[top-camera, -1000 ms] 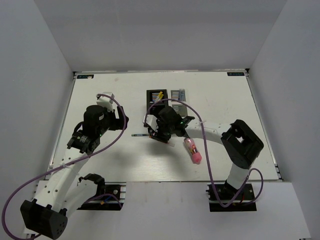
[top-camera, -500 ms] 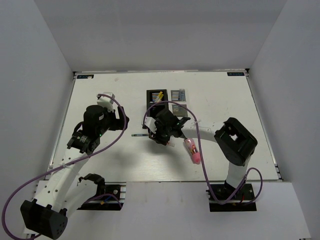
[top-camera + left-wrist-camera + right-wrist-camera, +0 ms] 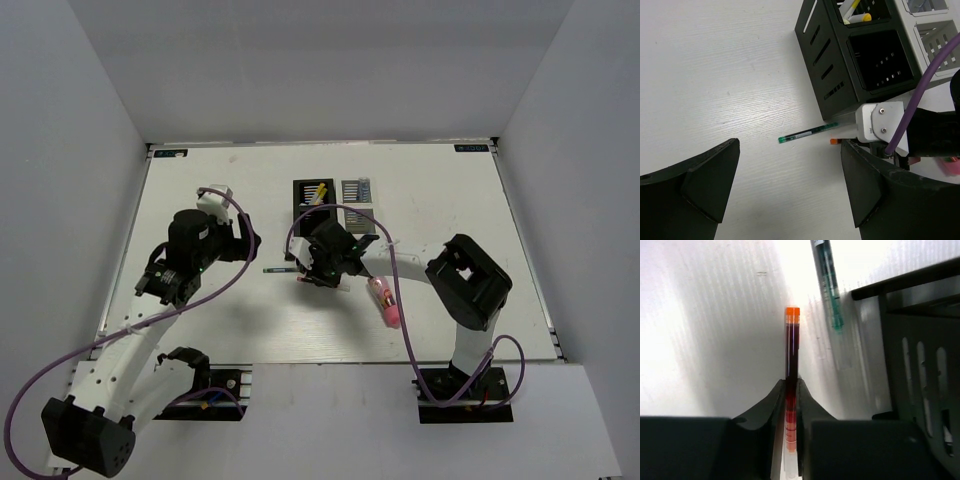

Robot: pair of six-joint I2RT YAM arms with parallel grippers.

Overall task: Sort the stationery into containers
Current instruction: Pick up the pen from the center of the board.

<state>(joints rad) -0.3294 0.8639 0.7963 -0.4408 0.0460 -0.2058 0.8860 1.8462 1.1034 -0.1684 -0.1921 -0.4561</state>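
The right claw (image 3: 791, 390) has just pinched shut on the red pen (image 3: 792, 347) (its fingers stood wider a second ago), so the pick looks made. The pen is beside the dark pen (image 3: 827, 285), near the black bin (image 3: 920, 340). The left claw (image 3: 790, 185) hangs open. Whether the red pen has lifted is unclear, though from above the arm hides only part of it.

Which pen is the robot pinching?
The red pen with the orange end, clamped in the right gripper. The dark green pen lies loose on the table beside it.
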